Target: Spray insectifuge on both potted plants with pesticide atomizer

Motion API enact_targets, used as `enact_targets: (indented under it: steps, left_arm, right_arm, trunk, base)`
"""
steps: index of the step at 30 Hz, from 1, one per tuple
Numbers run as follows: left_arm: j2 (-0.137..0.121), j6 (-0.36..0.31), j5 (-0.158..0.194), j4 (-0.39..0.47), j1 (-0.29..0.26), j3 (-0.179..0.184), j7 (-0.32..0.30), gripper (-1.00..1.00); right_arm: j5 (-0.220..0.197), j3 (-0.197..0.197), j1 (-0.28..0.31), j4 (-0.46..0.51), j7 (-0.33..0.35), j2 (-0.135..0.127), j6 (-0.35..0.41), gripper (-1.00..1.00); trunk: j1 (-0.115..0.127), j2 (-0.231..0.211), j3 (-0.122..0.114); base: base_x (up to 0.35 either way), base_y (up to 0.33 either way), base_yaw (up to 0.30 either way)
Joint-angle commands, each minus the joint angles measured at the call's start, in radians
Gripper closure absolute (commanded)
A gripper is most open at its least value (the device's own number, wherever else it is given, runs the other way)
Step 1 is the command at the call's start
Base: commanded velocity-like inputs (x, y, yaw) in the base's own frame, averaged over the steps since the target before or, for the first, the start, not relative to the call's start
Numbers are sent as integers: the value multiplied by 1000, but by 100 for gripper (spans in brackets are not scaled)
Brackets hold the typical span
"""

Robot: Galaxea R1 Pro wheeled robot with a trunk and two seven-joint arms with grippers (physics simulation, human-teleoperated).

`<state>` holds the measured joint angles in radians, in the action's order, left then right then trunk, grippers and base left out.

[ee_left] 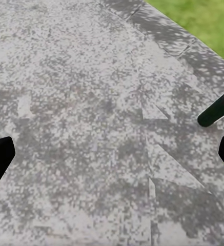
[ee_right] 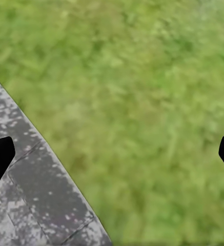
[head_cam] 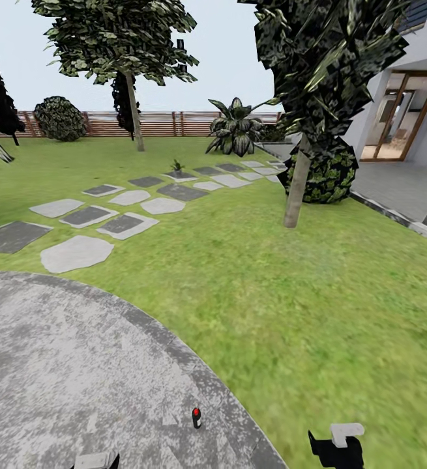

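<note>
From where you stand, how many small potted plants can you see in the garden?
1. A small potted plant stands far ahead among the stepping stones, near the fence. A second may be hidden or out of view.

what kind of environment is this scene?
A simulated back garden beside a house: a green lawn crossed by grey stepping stones, a round paved patio, trees, and a brown slatted fence at the far edge. A building with a glazed door stands at the right.

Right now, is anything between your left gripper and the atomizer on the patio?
Nothing visible does. Only bare paving of the patio lies between the open left gripper and the pesticide atomizer, which stands near the lawn edge.
</note>
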<state>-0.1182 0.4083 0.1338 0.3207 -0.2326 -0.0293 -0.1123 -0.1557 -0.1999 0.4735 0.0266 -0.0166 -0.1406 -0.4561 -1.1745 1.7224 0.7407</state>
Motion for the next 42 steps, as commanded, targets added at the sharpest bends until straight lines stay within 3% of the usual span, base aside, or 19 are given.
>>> enact_targets:
  steps: [1, 23, 42]
  left_arm:
    - [0, 1, 10, -1, -1, -3, -10, -100]
    - [2, 1, 10, -2, -1, -3, -10, -100]
    - [2, 1, 9, -28, -1, -3, -10, -100]
  right_arm:
    - [-8, -9, 1, 0, -2, 0, -3, -100]
    - [-8, -9, -1, 0, -3, 7, -3, -100]
    - [-8, -9, -9, 0, -3, 7, -3, -100]
  trunk:
    - [-4, 8, 4]
    - [-88, 162, 88]
    - [-161, 295, 135]
  base:
    - [0, 0, 0]
    - [0, 0, 0]
    - [0, 0, 0]
